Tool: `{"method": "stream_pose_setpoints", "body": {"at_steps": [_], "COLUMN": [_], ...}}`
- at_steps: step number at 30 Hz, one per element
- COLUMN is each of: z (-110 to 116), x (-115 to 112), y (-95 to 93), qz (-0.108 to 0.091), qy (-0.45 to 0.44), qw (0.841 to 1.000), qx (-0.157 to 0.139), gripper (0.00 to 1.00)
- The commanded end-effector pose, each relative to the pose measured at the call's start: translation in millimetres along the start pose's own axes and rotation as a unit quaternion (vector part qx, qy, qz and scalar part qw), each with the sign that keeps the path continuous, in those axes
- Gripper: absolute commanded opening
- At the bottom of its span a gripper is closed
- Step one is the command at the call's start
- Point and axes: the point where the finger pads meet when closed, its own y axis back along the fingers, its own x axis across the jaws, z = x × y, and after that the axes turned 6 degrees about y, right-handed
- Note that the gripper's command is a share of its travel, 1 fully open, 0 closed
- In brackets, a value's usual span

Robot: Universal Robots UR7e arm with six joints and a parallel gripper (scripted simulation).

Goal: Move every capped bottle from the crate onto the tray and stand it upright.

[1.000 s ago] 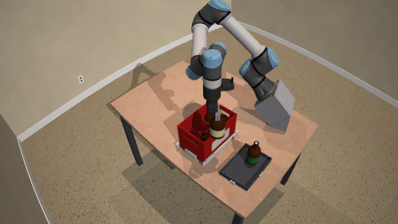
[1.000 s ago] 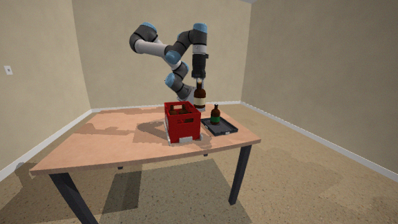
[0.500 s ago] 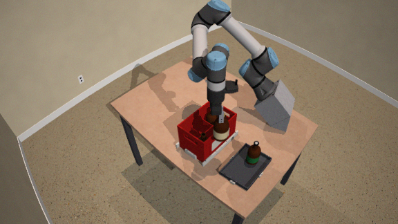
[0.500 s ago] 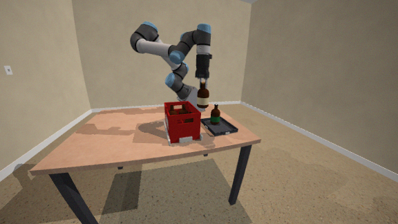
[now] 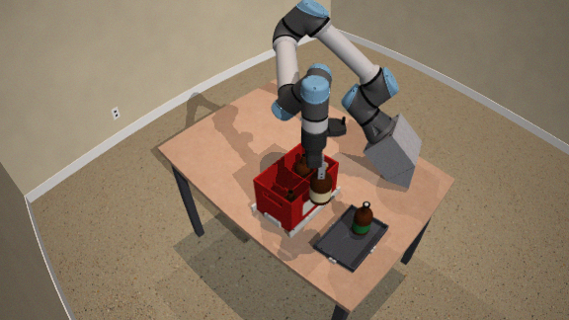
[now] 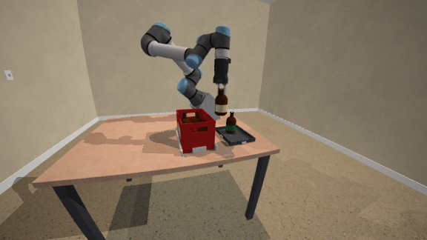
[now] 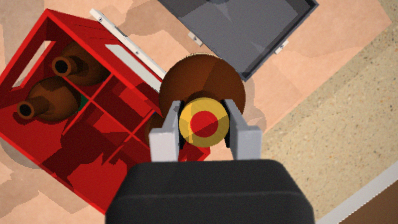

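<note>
The gripper (image 5: 321,169) (image 6: 222,89) (image 7: 203,114) is shut on the neck of 1 brown bottle (image 5: 321,192) (image 6: 221,107) (image 7: 200,75). 1 finger is on each side. This bottle has a cream label and a yellow cap (image 7: 204,124) with a red top. It hangs upright in the air, just past the long side of the red crate (image 5: 269,202) (image 6: 198,140) (image 7: 30,135) that faces the tray (image 5: 341,242) (image 6: 241,138) (image 7: 250,30). It is not over the tray.

On the tray, 1 green-label bottle (image 5: 363,221) (image 6: 230,125) stands up, near the middle.

The crate and the tray sit apart on the table (image 5: 222,168) (image 6: 122,148) (image 7: 345,70). At 1 end of the crate, 1 open bottle (image 7: 85,65) and 1 more open bottle (image 7: 52,100) stand side by side, each in its own slot. You can see the dark holes in their necks. Something brown also shows in the crate by 1 finger, but too much is hidden to tell if it has a cap.
</note>
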Motion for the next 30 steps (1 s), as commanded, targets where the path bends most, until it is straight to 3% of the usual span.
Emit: {"method": "stream_pose_setpoints", "body": {"at_steps": [1,30], "z": [-5.9,-29.4], "x": [8.8,40.7], "y": [0.5,0.5], "qz": [0.0,0.0], "qy": [0.0,0.0], "qw": [1.0,1.0], "qx": [0.0,0.0], "gripper": [0.0,0.0]}}
